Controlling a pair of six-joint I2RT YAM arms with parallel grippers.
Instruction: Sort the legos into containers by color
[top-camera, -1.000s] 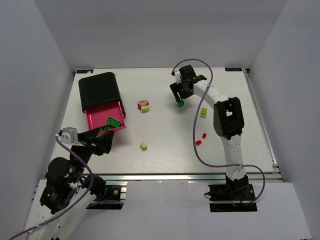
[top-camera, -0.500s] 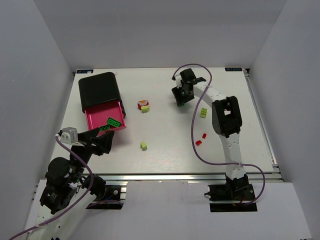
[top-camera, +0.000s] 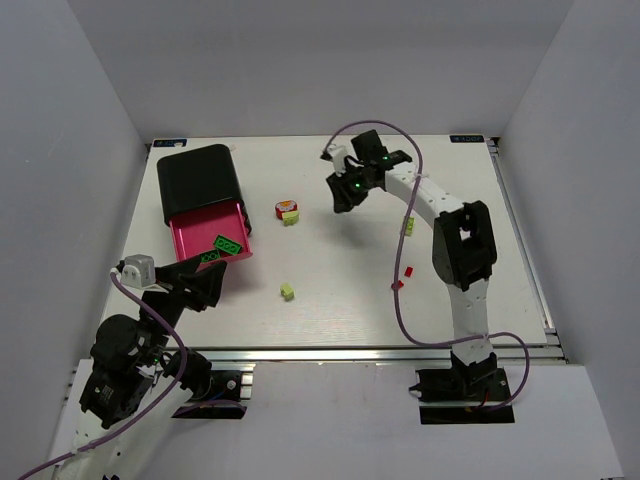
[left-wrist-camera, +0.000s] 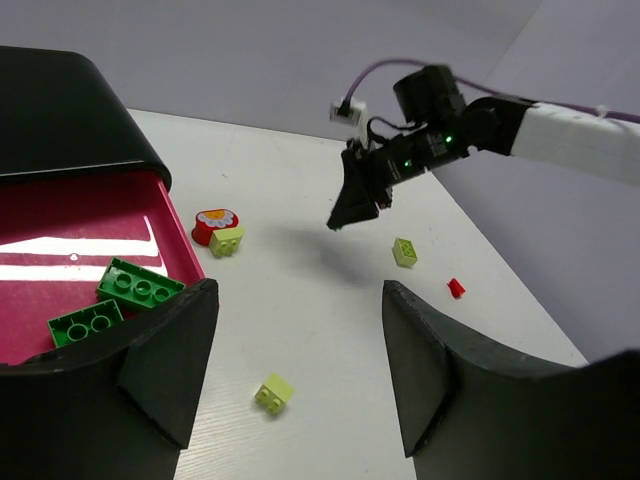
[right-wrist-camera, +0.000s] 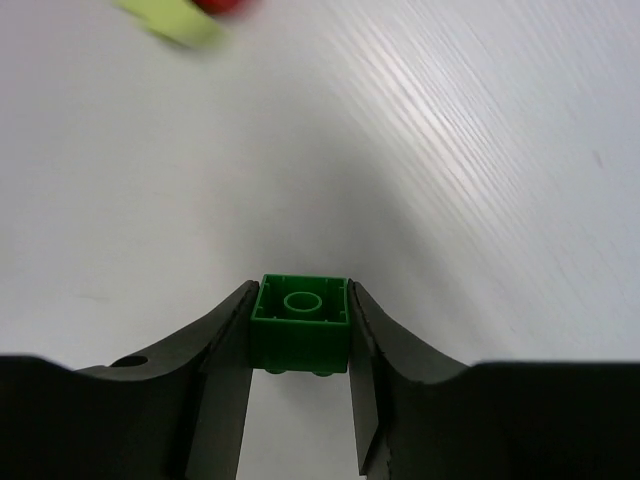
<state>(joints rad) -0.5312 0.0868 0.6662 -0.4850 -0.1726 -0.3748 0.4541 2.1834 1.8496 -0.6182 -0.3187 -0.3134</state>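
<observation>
Right gripper (right-wrist-camera: 300, 300) fingers are pinching a green brick (right-wrist-camera: 300, 328) at their tips; it could be slipping free before reaching the pink drawer (top-camera: 200, 235). Left gripper (left-wrist-camera: 295, 310) is hanging open.

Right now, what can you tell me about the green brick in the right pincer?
The green brick is a small square piece of glossy dark green plastic. Its hollow underside faces the wrist camera, with a round tube in the middle and what look like studs at the lower edge. It sits level, clamped on two opposite sides by the right pincer, and appears held clear of the white table.
</observation>
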